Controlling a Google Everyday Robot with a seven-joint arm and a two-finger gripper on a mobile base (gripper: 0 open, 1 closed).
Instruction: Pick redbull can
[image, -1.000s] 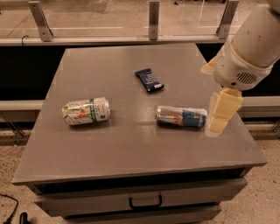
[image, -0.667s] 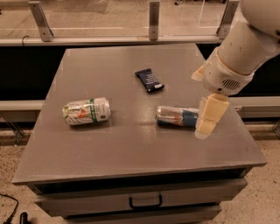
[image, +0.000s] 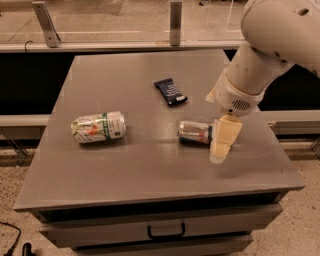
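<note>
The redbull can (image: 194, 133), slim, blue and silver, lies on its side on the grey table (image: 150, 175), right of the middle. My gripper (image: 223, 141), cream-coloured under the white arm, hangs down at the can's right end and covers that end from view. I cannot tell whether it touches the can.
A fatter white can with a green band (image: 98, 127) lies on its side at the left. A small dark blue snack wrapper (image: 170, 91) lies behind the redbull can. A drawer with a handle (image: 166, 232) is under the tabletop. A railing with metal posts (image: 175, 22) runs behind the table.
The arm has moved left and slightly forward. The gripper went from just right of the redbull can to overlapping its right end. The cans and wrapper have not moved.
</note>
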